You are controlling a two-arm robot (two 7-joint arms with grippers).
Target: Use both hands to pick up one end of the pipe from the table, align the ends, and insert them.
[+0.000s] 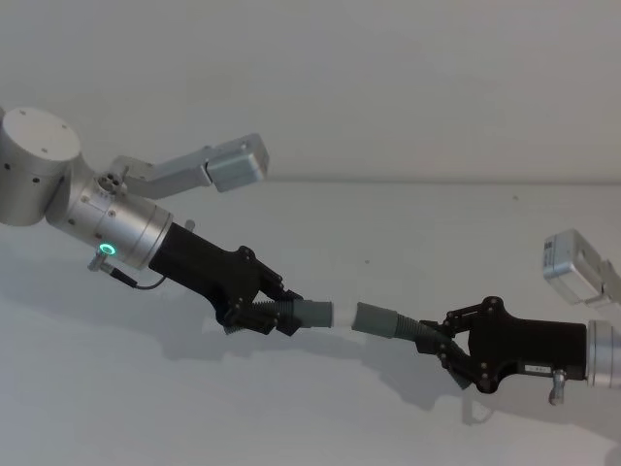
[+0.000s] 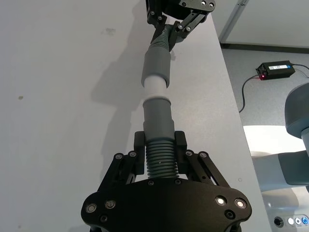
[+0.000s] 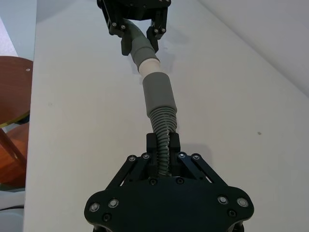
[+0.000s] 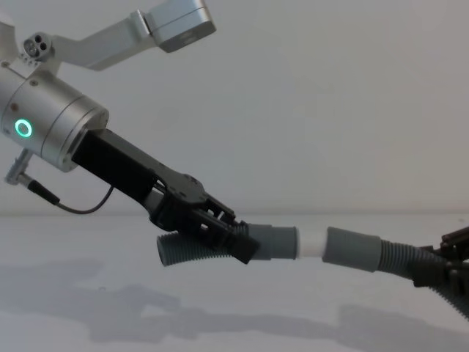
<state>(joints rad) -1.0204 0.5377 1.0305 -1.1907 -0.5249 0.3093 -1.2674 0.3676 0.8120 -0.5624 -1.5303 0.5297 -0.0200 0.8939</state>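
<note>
Left gripper (image 1: 260,313) fingers clamped on the ribbed part of the spigot piece (image 1: 291,316), held above the table (image 1: 320,408). Right gripper (image 1: 435,342) fingers pinched on the ribs of the socket piece (image 1: 388,322), also off the table. White spigot (image 4: 311,244) meeting the socket (image 4: 353,249) mouth; depth of entry not discernible. Right gripper cut off at the chest view's edge. Table white, matte; plain pale wall (image 1: 388,87) behind.
</note>
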